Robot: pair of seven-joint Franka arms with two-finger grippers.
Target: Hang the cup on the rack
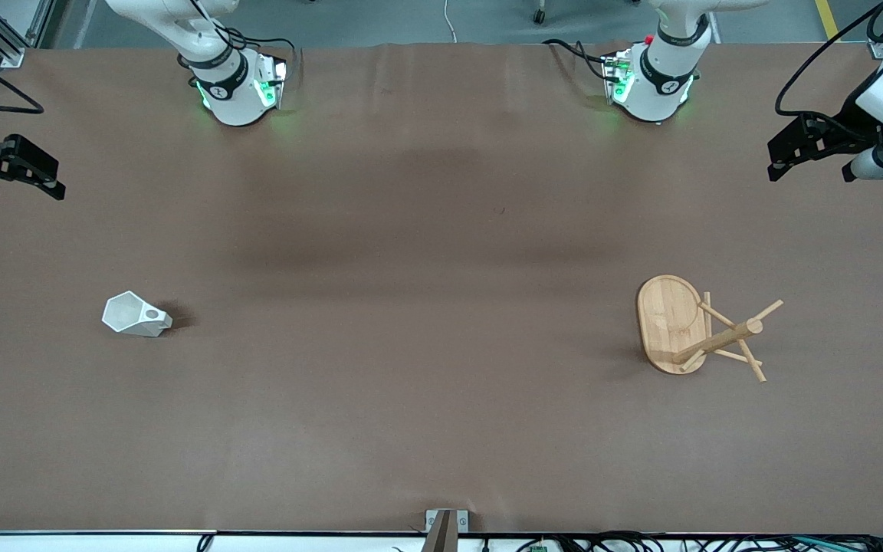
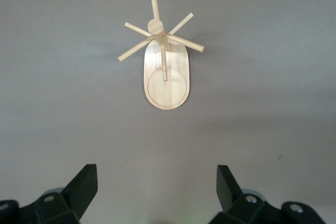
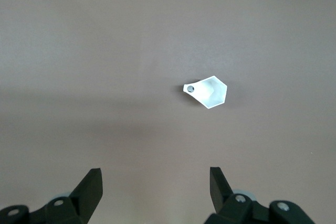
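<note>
Brown table cover (image 1: 441,307), bare between the two task things – nothing standing in the way of either

Cables (image 1: 717,543) along the near table edge, small metal bracket (image 1: 445,525) at its middle

Cup (image 1: 135,315) toward the right arm's end of the table, resting on the cover, well apart from the rack; polygonal rim toward the right arm's end, blocky handle with its round hole toward the table's middle; long axis roughly along the table's length. In right wrist view, cup (image 3: 208,91) alone on the cover, handle hole plain to see

Rack (image 1: 690,326) toward the left arm's end, about as near the front camera as the cup; upright on its oval base, post near one end of the oval, thin pegs spreading outward in several directions. In left wrist view, rack (image 2: 164,61) seen from above, faint circle marked on the base

No readable writing or brand on cup or rack

Right gripper (image 1: 8,169) up over the right arm's end of the table, fingers (image 3: 89,190) spread wide, holding nothing – waiting

Left gripper (image 1: 813,146) up over the left arm's end, fingers (image 2: 84,187) likewise wide apart, empty, waiting
</note>
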